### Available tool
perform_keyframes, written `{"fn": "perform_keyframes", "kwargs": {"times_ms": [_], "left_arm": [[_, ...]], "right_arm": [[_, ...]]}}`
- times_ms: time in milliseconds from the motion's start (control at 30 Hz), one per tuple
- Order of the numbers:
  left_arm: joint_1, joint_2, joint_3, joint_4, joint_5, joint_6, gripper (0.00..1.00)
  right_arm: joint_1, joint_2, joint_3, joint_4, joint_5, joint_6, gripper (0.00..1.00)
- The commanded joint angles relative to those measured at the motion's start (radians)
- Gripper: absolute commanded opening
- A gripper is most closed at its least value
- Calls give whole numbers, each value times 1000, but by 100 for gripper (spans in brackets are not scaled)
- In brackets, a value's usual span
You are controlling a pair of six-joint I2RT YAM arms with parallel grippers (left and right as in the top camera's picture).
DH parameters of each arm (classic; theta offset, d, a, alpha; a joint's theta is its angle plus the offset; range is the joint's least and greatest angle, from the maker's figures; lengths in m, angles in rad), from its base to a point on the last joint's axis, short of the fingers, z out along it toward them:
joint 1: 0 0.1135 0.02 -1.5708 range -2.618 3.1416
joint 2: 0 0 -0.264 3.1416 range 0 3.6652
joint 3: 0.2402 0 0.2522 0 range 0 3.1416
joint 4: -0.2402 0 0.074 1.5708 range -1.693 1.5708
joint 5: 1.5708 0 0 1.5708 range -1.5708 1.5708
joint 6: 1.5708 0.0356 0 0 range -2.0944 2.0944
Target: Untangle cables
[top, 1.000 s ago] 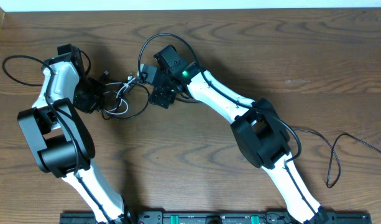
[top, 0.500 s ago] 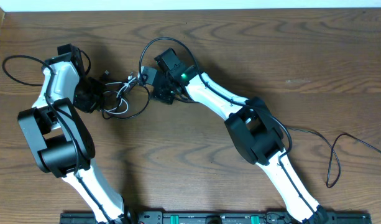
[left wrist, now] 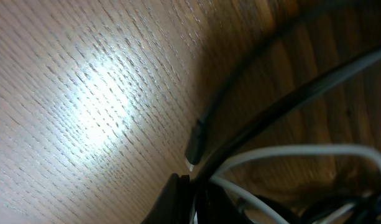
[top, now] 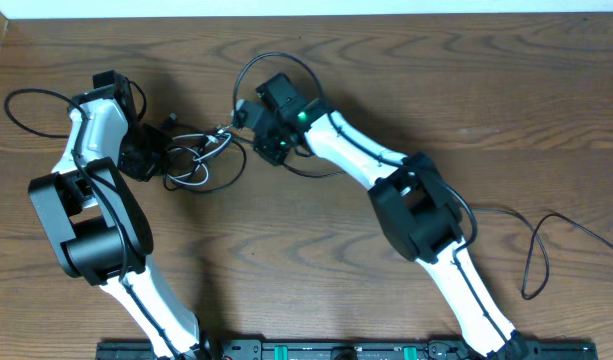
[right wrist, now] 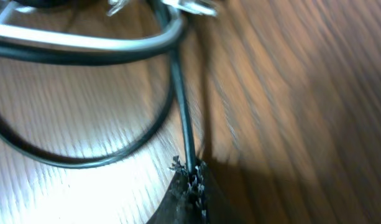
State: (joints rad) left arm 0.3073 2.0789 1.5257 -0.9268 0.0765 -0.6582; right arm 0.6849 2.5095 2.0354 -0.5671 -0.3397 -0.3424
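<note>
Table (top: 286, 260): same as 1 s ago. My L arm (top: 91, 140) hasn't shifted. My R arm (top: 356, 160) has swung its wrist a bit down and to the rt. The cables (top: 201, 160) sit btwn my two wrists, toward the far side, left of centre. The knot is in the same spot, but a black strand now trails out under my R forearm, longer than before.

R gripper (right wrist: 191, 183): was wide apart 1 s ago, now pinched together on one black strand, which runs straight into the tips. White and black loops lie on the wood just beyond.

L gripper (left wrist: 181, 202): jaws together as before, down at the knot. Black and white strands run right up to the tip, looks clamped on them.

Room: far edge is close behind both wrists, left edge is near my L arm. Bare wood lies to the rt and toward the near side.
</note>
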Motion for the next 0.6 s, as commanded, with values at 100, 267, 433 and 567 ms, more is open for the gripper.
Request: {"fn": "perform_keyframes", "kwargs": {"times_ms": [100,267,433,567], "left_arm": [[1,13,-6,-3,-9,-16,8],[1,13,-6,-2,-9,-16,8],[1,13,-6,-3,-9,-16,8],[1,13,-6,-3,-9,-16,8]], "right_arm": [[-75,-115,-19,-136,42,35,1],[-111,-169,-19,-207,42,35,1],[-140,-238,-19,-255,42,43,1],[-148,-315,-19,-276,24,43,1]]}}
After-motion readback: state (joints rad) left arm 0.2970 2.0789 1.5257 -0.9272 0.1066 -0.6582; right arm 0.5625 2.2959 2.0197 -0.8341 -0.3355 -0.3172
